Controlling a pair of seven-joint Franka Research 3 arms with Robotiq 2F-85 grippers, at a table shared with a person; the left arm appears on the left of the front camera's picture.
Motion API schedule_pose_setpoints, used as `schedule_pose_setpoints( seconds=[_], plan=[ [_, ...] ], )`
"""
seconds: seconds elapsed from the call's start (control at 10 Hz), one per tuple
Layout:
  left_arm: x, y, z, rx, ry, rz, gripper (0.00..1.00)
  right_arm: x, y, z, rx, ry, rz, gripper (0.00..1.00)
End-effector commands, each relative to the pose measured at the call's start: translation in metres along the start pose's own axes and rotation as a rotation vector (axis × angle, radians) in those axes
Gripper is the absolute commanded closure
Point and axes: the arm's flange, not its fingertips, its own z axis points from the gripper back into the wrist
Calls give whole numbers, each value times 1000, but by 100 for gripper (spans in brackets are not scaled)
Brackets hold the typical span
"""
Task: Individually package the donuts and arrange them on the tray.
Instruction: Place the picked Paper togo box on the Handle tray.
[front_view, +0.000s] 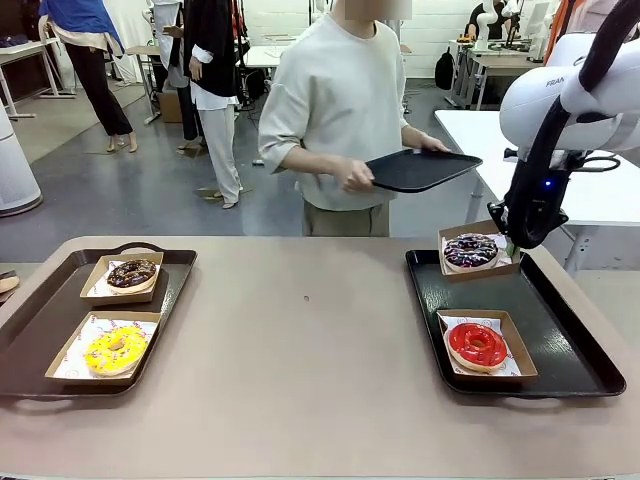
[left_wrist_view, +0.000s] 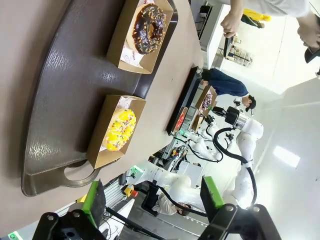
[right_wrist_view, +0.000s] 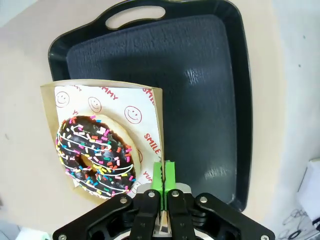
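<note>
- Beige table fills the lower frame, a dark tray at each side.
- Purple sprinkled donut sits in a cardboard box lifted over the far corner of the black tray, right of frame.
- We see our right gripper pinching that box's edge, green pads pressed together on it.
- Red donut rests boxed on the same tray.
- Lower left: yellow donut and chocolate donut, each boxed on the brown tray.
- Our left gripper hangs above with jaws spread.
- Upper centre, a person's hand holds a spare tray.
</note>
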Motion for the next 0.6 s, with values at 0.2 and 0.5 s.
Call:
schedule_pose_setpoints(
  seconds=[0.2,0.5],
  plan=[
    [-4,-1,0,5,-10,-2,0,-1,1,7,0,-1,2,98],
    [-4,-1,0,5,-10,-2,0,28,3,-22,34,-25,87,98]
  ],
)
